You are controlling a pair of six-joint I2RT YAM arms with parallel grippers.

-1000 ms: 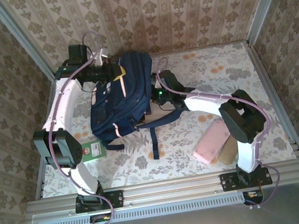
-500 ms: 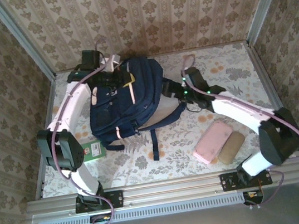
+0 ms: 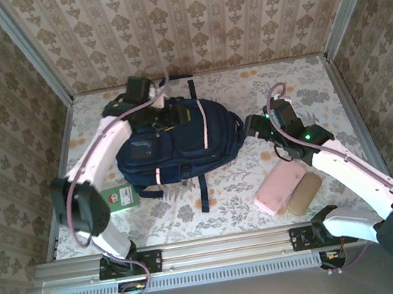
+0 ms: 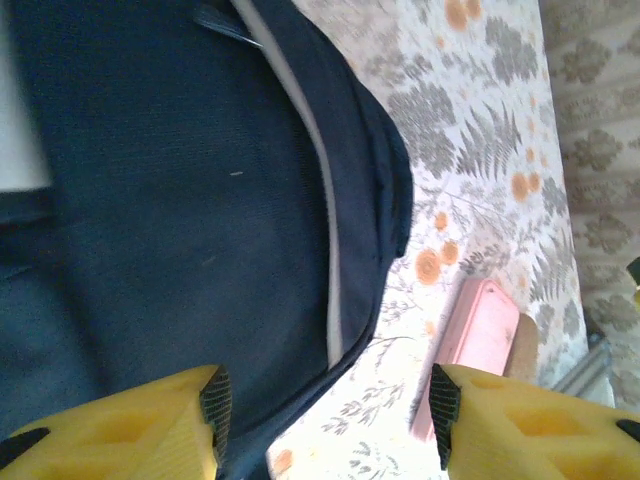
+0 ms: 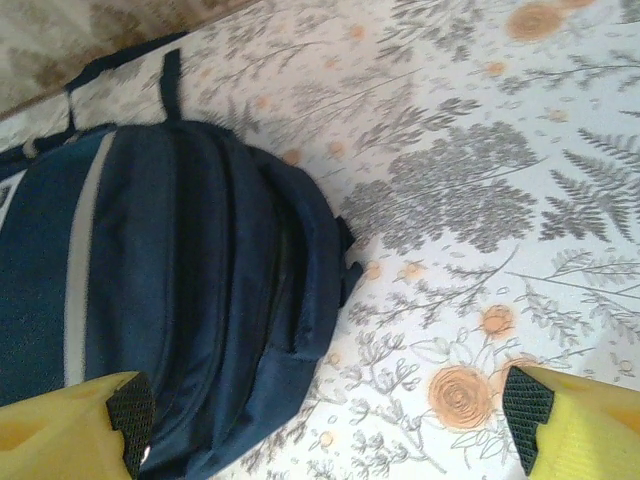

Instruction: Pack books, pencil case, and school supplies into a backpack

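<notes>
Rounded navy fabric backpack (image 3: 182, 148), pale-striped

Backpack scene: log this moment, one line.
backpack: lying flat | left gripper: open, over backpack | right gripper: open, empty | pink pouch: not packed

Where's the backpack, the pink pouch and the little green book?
backpack (image 3: 185, 147): top view, middle of its navy front.
pink pouch (image 3: 279, 186): top view, centre of its upper face.
green booklet (image 3: 122, 197): top view, its visible cover.
</notes>
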